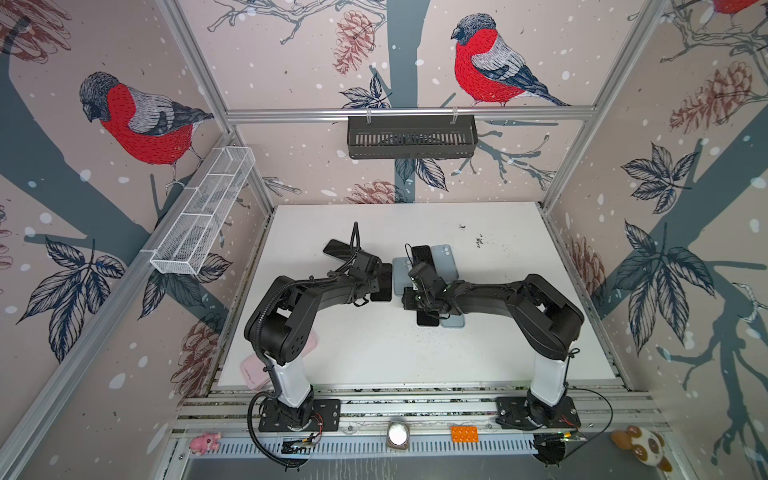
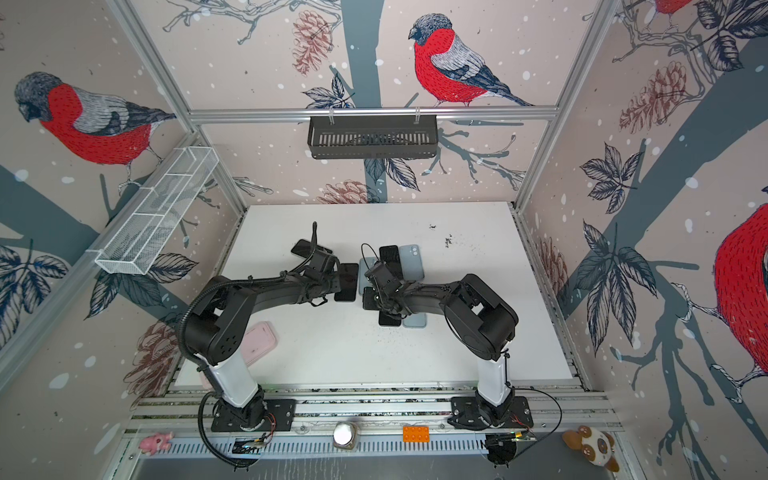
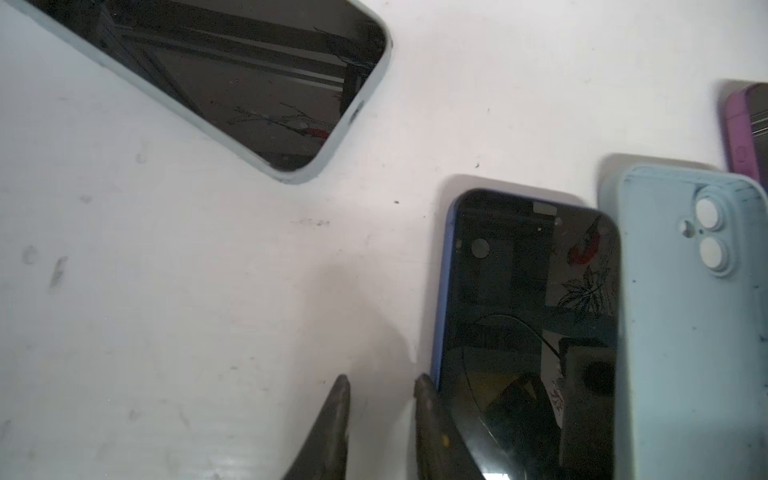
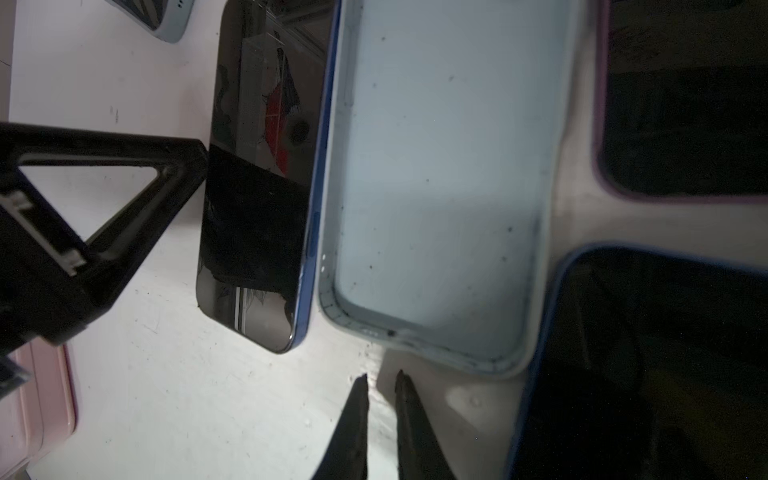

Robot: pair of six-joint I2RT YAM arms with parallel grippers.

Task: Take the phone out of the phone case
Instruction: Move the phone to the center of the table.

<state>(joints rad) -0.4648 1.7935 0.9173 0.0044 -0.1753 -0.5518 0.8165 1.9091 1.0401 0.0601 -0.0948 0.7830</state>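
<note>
Left pincer [image 3: 382, 378], right pincer [image 4: 382, 374], one empty case [image 4: 436, 166]

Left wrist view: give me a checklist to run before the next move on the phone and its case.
1. Blue-edged phone out of pale blue case: ok, lying beside it, screen up.
2. Pale blue case empty: ok.
3. Left pincer free: ok, slightly open, holding nothing, beside the phone's edge.
4. Right pincer free: ok, slightly open, holding nothing.
5. Gap between phone and case: cannot tell, their edges seem to meet.
6. Grey-cased phone uncased: not ok, it sits in its case.
</note>
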